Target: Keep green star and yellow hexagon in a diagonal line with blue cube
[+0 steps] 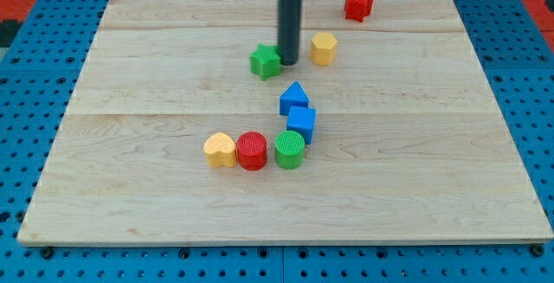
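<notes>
My tip touches one green star; one yellow hexagon beside; no hand.

We saw that the surface was pale wood with visible grain, matt and smooth, laid in joined planks. The red cylinder and green cylinder looked like matt plastic with finely ridged tops. Our rod was dark with a dull sheen. The blue pegboard beneath looked perforated.
</notes>
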